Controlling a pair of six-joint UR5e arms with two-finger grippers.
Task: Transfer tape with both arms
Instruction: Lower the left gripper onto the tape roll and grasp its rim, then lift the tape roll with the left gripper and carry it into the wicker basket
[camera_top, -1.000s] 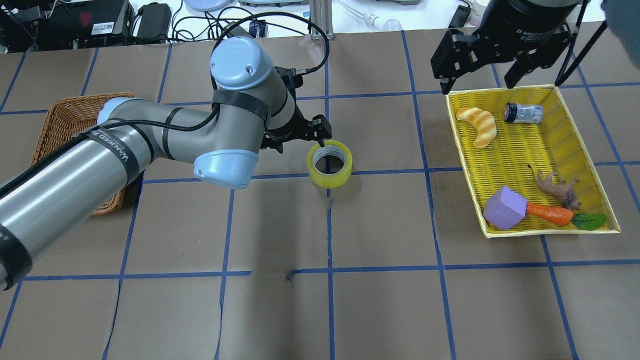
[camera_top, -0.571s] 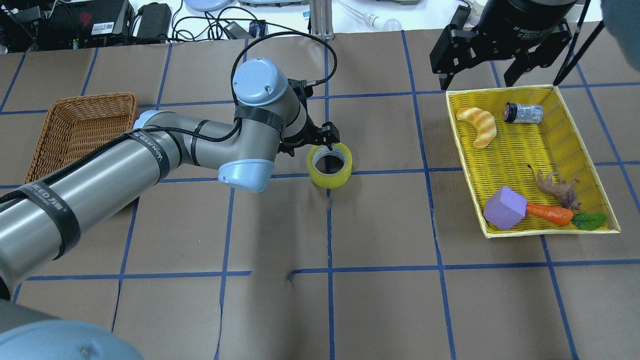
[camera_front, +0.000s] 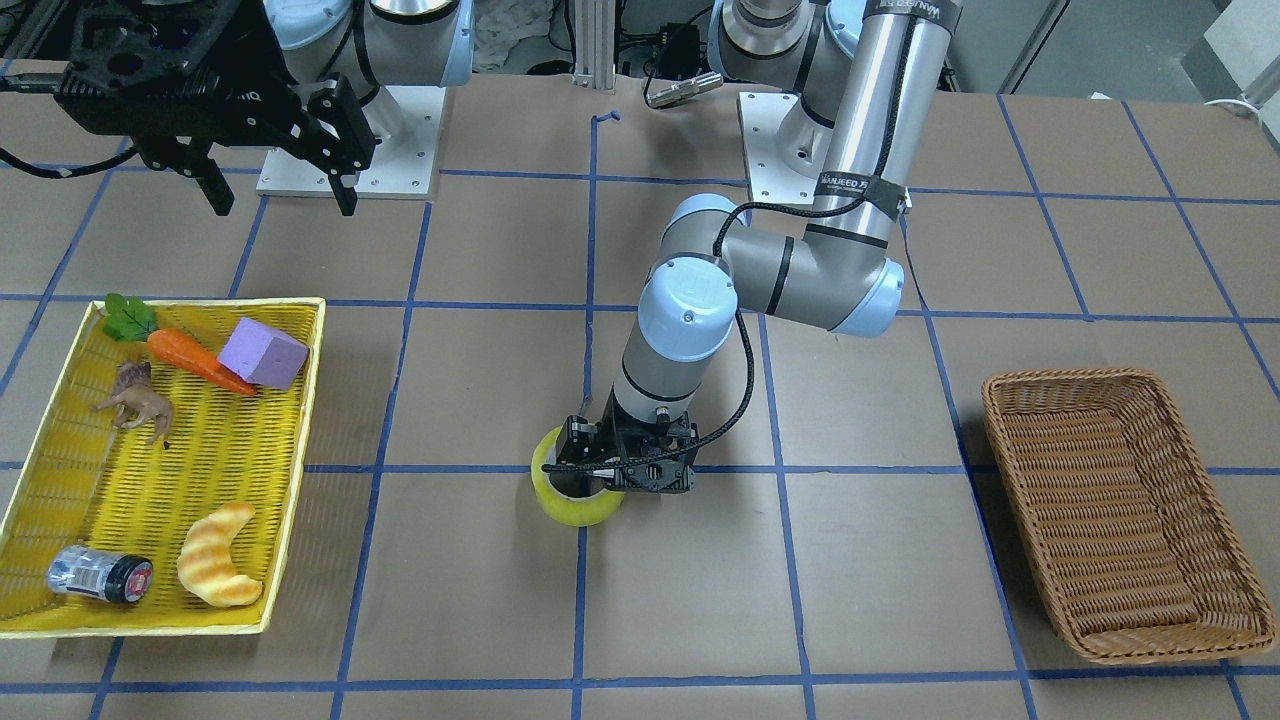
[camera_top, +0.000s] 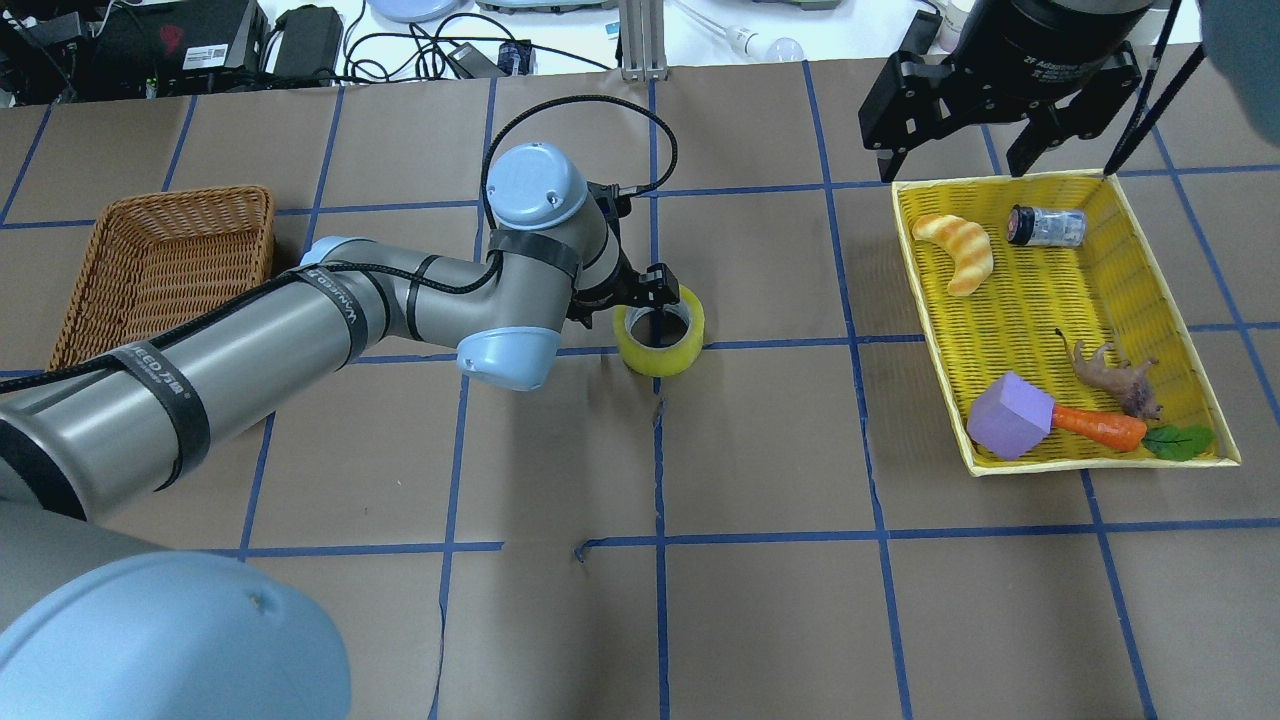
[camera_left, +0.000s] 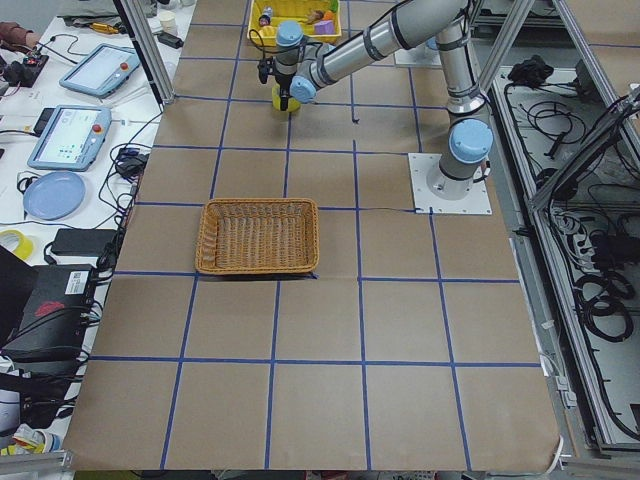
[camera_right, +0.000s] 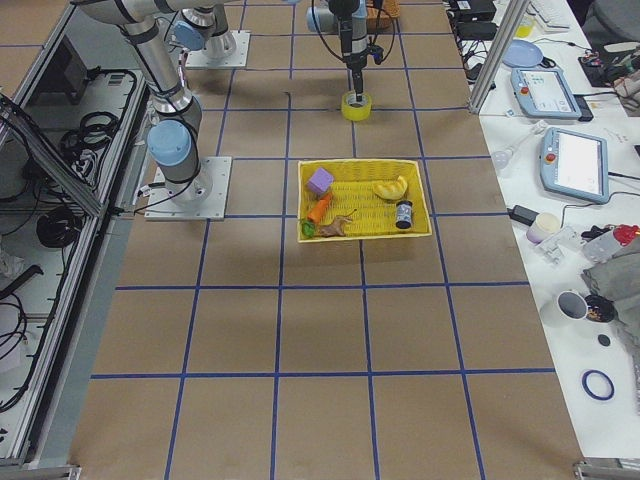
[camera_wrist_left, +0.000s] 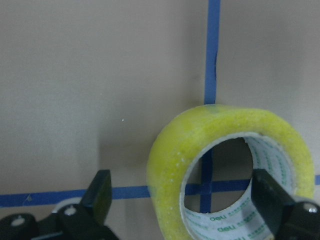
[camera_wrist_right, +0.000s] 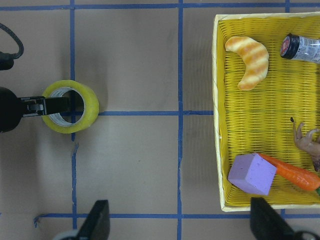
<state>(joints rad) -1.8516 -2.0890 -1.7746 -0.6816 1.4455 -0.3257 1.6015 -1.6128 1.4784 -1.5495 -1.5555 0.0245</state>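
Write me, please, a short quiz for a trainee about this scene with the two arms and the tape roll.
1. True or false: the jaws of the grey left arm are shut on the yellow-green roll of packing tape.
2. Which of these lies in the yellow woven tray? A) a striped orange toy croissant B) a roll of tape C) a brown wicker basket
3. In a few words: how do the jaws of the right arm stand, and what do they hold?

Key
1. False: they are open, astride the roll's wall.
2. A.
3. Open, holding nothing.
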